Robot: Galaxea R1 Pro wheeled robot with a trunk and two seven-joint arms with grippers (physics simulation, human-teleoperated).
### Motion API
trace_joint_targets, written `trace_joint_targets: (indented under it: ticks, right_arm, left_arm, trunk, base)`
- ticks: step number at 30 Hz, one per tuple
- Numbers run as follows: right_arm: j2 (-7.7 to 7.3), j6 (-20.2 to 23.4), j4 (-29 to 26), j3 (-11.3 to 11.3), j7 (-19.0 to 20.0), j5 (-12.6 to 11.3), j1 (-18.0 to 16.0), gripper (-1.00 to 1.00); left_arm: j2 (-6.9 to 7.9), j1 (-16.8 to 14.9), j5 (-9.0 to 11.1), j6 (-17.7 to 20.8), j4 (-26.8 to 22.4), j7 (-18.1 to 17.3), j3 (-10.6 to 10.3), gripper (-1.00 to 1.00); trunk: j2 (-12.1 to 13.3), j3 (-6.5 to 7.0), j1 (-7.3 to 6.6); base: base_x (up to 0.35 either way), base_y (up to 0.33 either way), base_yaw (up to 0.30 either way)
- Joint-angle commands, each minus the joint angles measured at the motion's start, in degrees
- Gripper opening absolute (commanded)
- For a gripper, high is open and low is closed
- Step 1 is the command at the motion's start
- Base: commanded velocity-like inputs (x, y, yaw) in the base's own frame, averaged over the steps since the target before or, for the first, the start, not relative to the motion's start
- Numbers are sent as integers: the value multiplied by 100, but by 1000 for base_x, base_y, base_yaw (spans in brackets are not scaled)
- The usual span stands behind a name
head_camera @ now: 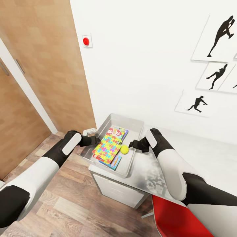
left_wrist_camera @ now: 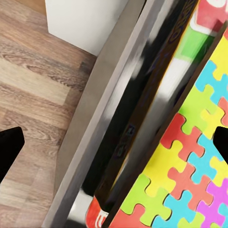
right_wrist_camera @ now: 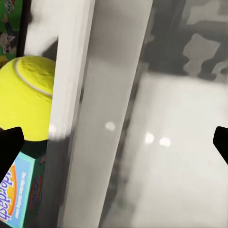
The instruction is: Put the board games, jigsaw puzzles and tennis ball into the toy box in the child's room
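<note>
Both claws are open over the toy box (head_camera: 134,154) rims: we are seeing left claw (head_camera: 97,139) and right claw (head_camera: 132,144) spread wide, straddling opposite rims on the bench (head_camera: 204,158).

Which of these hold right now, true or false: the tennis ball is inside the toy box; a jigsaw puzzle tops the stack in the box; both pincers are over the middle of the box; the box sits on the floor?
1. The tennis ball is inside the toy box. True.
2. A jigsaw puzzle tops the stack. True.
3. Both pincers are over the box's middle. False: the left pincer and right pincer are at opposite rims.
4. The box sits on the floor. False: it rests on the table.
</note>
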Motion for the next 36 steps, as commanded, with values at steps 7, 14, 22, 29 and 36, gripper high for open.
trace_joint_targets:
  ticks: [7,14,22,29,36]
  right_arm:
    - [5,13,-12,-22,-64,-56,-10,100]
    - [5,16,-133,-18,-58,-56,-11,100]
    - [5,61,-623,-27,-54,-56,30,100]
    - [5,93,-1279,-22,-54,-56,247,100]
    - [5,122,-2278,48,-59,-56,655,100]
  left_arm:
    - [5,-12,62,7,-9,63,-24,100]
    - [14,-14,64,11,-39,64,-10,100]
    - [69,-15,74,20,-189,39,45,100]
    - [94,-4,72,30,-494,60,65,100]
    - [115,0,72,34,-772,79,80,100]
  trunk:
    - [-11,-11,3]
    - [-11,-11,3]
    - [-11,-11,3]
    - [-11,-11,3]
    - [-11,-11,3]
  base:
    - [0,0,0]
    - [0,0,0]
    - [0,0,0]
    - [0,0,0]
    - [0,0,0]
